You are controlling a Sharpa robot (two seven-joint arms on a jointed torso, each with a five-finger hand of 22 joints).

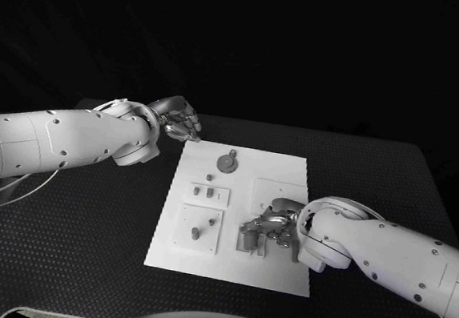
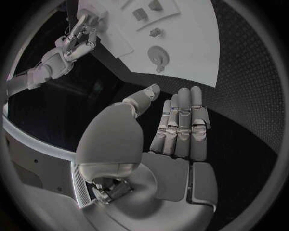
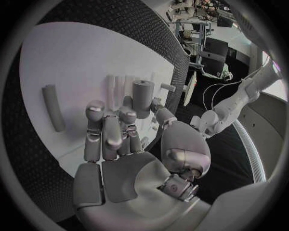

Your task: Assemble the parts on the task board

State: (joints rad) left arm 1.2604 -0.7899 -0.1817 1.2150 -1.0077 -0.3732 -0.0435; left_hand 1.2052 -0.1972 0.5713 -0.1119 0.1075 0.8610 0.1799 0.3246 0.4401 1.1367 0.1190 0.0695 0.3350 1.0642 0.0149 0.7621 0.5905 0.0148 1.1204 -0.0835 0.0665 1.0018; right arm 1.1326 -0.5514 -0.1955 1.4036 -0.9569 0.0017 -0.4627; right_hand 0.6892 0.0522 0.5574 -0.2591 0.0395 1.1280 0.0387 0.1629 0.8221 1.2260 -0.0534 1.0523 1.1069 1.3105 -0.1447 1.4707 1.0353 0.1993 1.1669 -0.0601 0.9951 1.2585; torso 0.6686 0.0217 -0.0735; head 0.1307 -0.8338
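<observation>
The right hand (image 1: 271, 228) is down on the near right part of the white board (image 1: 298, 169), fingers curled over a cluster of grey parts. In the right wrist view the right hand (image 3: 117, 139) holds an upright grey cylinder (image 3: 142, 97) between thumb and fingers; its fingertips (image 3: 95, 111) lie close to the cylinder's foot, and the thumb comes in beside it. A long grey bar (image 3: 53, 107) lies flat on the board, apart from the fingers.

Just left of that hand, on the near left part of the board, a raised square plate (image 1: 200, 228) carries two small grey pegs (image 1: 196, 233). Beyond it sits a smaller plate with two small blocks (image 1: 207, 195) on it. Farther still, near the board's far edge, lies a round grey disc with a short tab (image 1: 227, 161).

At the board's far left corner the left hand (image 1: 177, 121) hangs over the black table (image 1: 82, 210), just off the board's edge. In the left wrist view the left hand (image 2: 175, 130) is flat and holds nothing, fingers straight and pressed side by side, thumb apart; the disc (image 2: 158, 56) lies on the board beyond its fingertips.
</observation>
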